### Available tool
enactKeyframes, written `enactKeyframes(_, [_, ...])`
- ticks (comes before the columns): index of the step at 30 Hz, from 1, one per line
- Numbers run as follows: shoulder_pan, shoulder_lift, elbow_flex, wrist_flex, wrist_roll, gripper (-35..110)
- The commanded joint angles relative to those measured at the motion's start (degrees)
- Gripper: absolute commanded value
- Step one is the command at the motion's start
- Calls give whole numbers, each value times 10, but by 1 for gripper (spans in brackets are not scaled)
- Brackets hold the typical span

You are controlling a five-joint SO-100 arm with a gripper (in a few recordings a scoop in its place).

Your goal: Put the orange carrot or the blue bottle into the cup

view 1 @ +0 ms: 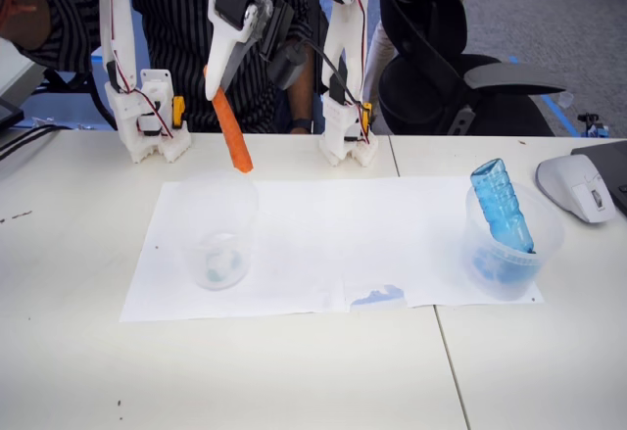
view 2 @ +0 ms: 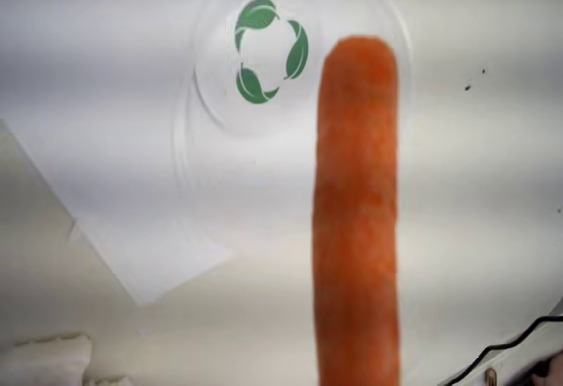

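The orange carrot (view 1: 232,132) hangs tip-down in the air, with my white gripper (view 1: 217,75) shut on its upper end. Its tip is just above the far rim of the colourless cup (view 1: 217,232), which stands upright on the white paper at the left. In the wrist view the carrot (view 2: 356,219) runs up the middle, and the cup (view 2: 264,113) lies below it, seen from above, with a green leaf mark on its base. The blue bottle (view 1: 502,206) leans inside a second clear cup (view 1: 509,244) at the right.
A white paper sheet (view 1: 333,244) covers the table's middle. A person in a striped shirt (view 1: 176,28) sits behind the table. A grey device (view 1: 578,187) lies at the right edge. A black chair (view 1: 451,68) stands behind the table on the right.
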Motion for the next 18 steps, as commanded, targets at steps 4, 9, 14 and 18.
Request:
enactKeyframes(4, [31, 53, -41, -9, -4, 2])
enactKeyframes(9, [30, 1, -41, -54, 4, 2])
enactKeyframes(14, [32, -34, -41, -102, 4, 2])
enactKeyframes(18, [30, -45, -41, -105, 4, 2])
